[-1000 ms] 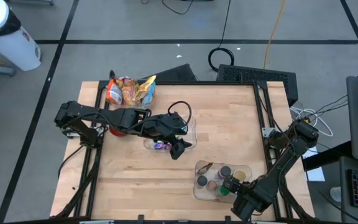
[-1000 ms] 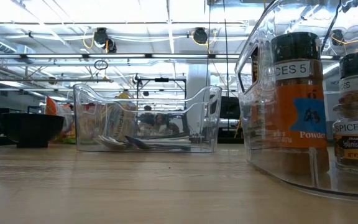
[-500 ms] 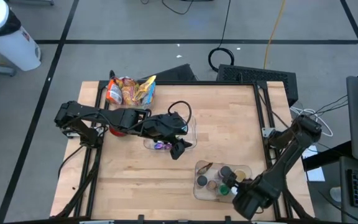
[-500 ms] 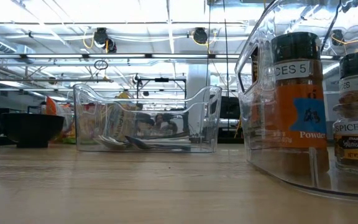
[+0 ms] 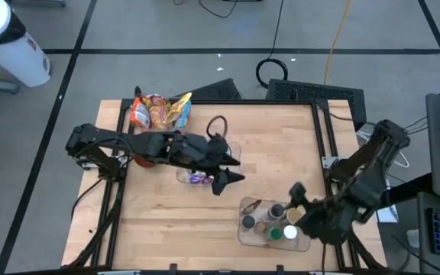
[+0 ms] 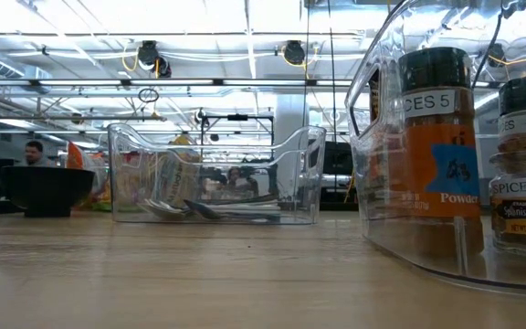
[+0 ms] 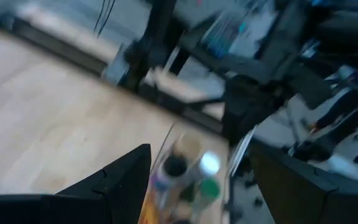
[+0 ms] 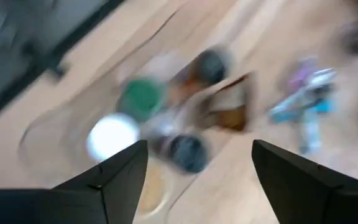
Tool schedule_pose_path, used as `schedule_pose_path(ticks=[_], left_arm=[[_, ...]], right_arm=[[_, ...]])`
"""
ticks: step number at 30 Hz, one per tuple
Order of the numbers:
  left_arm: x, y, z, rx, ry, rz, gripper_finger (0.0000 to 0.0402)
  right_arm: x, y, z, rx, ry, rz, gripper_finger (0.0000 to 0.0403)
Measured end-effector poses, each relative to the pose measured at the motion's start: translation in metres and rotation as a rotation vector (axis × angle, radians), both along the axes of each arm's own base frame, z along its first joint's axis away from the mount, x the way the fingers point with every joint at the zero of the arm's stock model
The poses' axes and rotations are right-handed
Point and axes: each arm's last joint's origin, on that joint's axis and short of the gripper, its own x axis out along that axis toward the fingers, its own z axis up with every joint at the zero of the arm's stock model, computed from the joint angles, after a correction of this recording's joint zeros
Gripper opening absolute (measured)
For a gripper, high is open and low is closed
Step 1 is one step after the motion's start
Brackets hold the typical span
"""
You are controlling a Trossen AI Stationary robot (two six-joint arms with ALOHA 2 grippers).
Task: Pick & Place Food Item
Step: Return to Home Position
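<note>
so the white-capped seasoning bottle sat in the bottom transparent bin at the near right of the table, right beside the green-capped bottle and a couple of dark-capped ones. From the low view an orange spice jar in that bin filled the right side. The right gripper hovered just over the bin's far right corner, fingers spread wide with nothing in them. The left gripper hung over the top transparent bin mid-table, fingers also spread and empty, with purple utensils lying in that bin. Some snack packs sat at the table's far left edge
</note>
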Motion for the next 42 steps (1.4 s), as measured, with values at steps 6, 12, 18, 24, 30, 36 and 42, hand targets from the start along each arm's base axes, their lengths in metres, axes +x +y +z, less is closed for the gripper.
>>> schedule_pose_path(ticks=[6,12,18,24,30,36,42], left_arm=[[-0.020,0.016,0.044,0.062,-0.263,0.007,0.0282],[-0.065,0.032,0.085,0.183,-0.409,0.050,0.0282],[-0.108,0.037,0.102,0.305,-0.386,0.129,0.0282],[-0.145,0.043,0.104,0.384,-0.378,0.188,0.0282],[-0.189,0.054,0.084,0.381,-0.427,0.234,0.0282],[-0.229,0.064,0.054,0.379,-0.507,0.294,0.0282],[-0.253,0.070,0.020,0.394,-0.504,0.333,0.0282]], right_arm=[[-0.010,-0.038,0.043,0.202,-0.272,-0.207,0.0230],[-0.021,-0.079,0.077,0.359,-0.464,-0.324,0.0155],[-0.038,-0.111,0.099,0.333,-0.647,-0.391,0.0082],[-0.049,-0.133,0.098,0.337,-0.723,-0.465,0.0021],[-0.052,-0.149,0.067,0.424,-0.815,-0.502,0.0005],[-0.057,-0.168,0.037,0.557,-0.888,-0.463,0.0001],[-0.056,-0.184,0.009,0.616,-0.901,-0.492,0.0000]])
